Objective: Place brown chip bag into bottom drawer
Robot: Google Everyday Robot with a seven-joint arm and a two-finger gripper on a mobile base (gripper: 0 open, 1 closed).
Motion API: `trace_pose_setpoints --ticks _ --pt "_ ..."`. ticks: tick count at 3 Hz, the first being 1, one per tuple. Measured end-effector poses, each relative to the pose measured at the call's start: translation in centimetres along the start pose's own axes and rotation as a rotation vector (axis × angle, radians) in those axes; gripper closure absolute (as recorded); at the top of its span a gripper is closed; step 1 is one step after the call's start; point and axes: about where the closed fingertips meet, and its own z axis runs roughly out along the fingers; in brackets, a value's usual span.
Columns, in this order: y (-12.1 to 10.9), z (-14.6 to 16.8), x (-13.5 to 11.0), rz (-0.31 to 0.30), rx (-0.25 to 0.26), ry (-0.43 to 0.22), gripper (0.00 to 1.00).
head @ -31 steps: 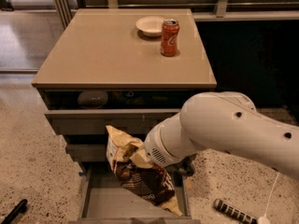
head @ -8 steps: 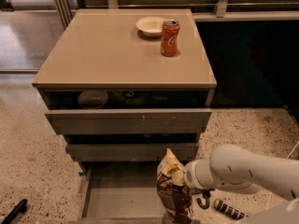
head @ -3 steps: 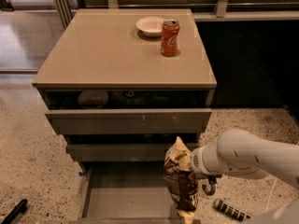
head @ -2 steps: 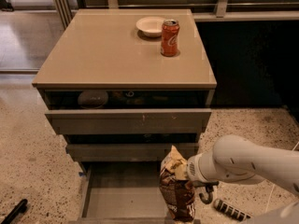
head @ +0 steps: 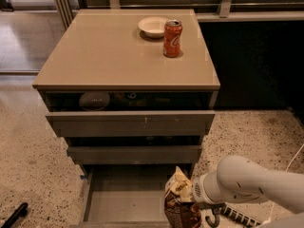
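— Where is the brown chip bag?

— At the foot of the cabinet, held by the gripper at the bottom drawer, which is pulled out toward the camera. The bag hangs from the gripper over the drawer's front right corner. Its crumpled cream top points up and its dark body runs down past the lower edge of the view.

— And the gripper?

— Low at the cabinet's front right corner, just beside the bag on its right. The white arm reaches in from the right, and its wrist end sits against the bag's upper part. The gripper is shut on the bag and still has hold of it.

— What about the rest of the cabinet?

— The two drawers above the bottom one are each out a little, the upper one further than the middle. On the cabinet's top, toward the back right, a red soda can stands upright. A small white bowl sits just behind it to the left. The open drawer's floor is bare grey.

— Anything on the floor nearby?

— A dark ribbed piece lies right of the cabinet, under the arm.
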Motion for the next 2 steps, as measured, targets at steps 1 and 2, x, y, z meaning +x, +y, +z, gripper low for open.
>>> trace_pose_setpoints --ticks 1,2 --pt "-1.7 -0.8 0.9 0.032 0.021 -0.011 1.00" --pt "-2.1 -0.4 2.7 0.082 -0.007 0.015 1.00"
